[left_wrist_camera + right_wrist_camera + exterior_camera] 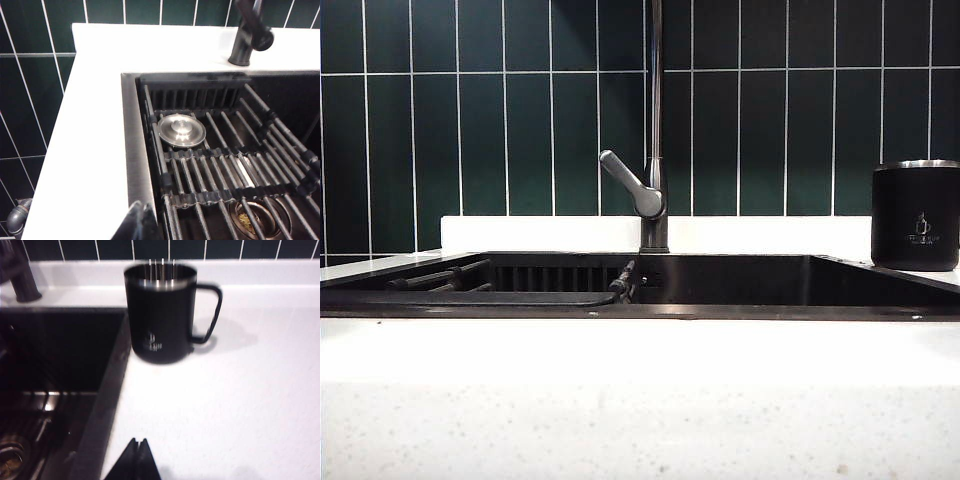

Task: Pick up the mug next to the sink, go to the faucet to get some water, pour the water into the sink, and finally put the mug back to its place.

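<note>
A: How far along is the task judged to be?

B: Either nothing is begun or all of it is finished; which of the two cannot be told. On the left, the left gripper is seen over the white speckled countertop at the rim of the wide dark recessed sink, its fingers pressed together on nothing. The tall slim dark grey metal faucet is untouched, and no water is seen running. On the right, the matte black cylindrical mug with a silver rim is stood upright on the counter just beside the sink's corner. The right gripper is held near it but apart, jaws pressed together and empty.

A: What else is noted, and is anything in the way?

B: A black roll-up rack is laid across the left part of the basin, with a round steel lid on it; the right part is open for pouring. The path to the mug is seen as clear.
</note>
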Available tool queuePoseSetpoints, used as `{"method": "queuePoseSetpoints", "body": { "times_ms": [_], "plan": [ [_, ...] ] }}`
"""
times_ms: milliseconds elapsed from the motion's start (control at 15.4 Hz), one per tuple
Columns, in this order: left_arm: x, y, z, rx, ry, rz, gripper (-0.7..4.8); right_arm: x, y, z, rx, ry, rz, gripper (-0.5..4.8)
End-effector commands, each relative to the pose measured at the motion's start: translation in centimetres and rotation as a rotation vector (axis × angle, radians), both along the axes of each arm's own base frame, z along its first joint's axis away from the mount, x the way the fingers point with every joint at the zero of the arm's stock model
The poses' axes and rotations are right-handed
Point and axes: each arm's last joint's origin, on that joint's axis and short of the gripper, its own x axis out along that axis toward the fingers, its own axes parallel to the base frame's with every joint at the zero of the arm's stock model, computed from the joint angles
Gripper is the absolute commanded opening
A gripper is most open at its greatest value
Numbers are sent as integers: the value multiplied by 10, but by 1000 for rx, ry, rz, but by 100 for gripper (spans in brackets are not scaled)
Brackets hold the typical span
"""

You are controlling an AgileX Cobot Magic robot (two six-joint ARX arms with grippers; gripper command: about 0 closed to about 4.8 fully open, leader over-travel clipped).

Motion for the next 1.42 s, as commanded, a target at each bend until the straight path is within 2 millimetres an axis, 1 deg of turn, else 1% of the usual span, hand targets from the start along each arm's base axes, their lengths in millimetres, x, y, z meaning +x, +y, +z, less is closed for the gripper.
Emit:
{"method": "queuePoseSetpoints", "body": {
  "times_ms": [65, 194, 389, 518, 777, 971, 1166, 1425],
  "plan": [
    [2, 0, -2, 24, -53, -5, -5, 3, 0, 0, 19, -102, -6, -5],
    [3, -1, -13, 32, -68, -6, -5, 5, 1, -4, 8, -140, -3, -5],
    [4, -1, -23, 25, -87, -10, -5, 6, 1, -11, -58, -116, 2, -5],
    [4, -1, -28, 23, -71, -13, -5, 6, 1, -13, -66, -110, 2, -5],
    [4, -2, -29, 20, -69, -34, -5, 6, 1, -14, -78, -100, 3, -5],
    [4, -2, -29, 17, -59, -37, -5, 7, 1, -19, -86, -69, 3, -5],
    [4, -2, -29, 12, -58, -34, -5, 7, 1, -18, -104, -75, 3, -5],
    [4, -2, -34, 17, -14, -33, -5, 7, 1, -19, -105, -69, 3, -4]
  ]
}}
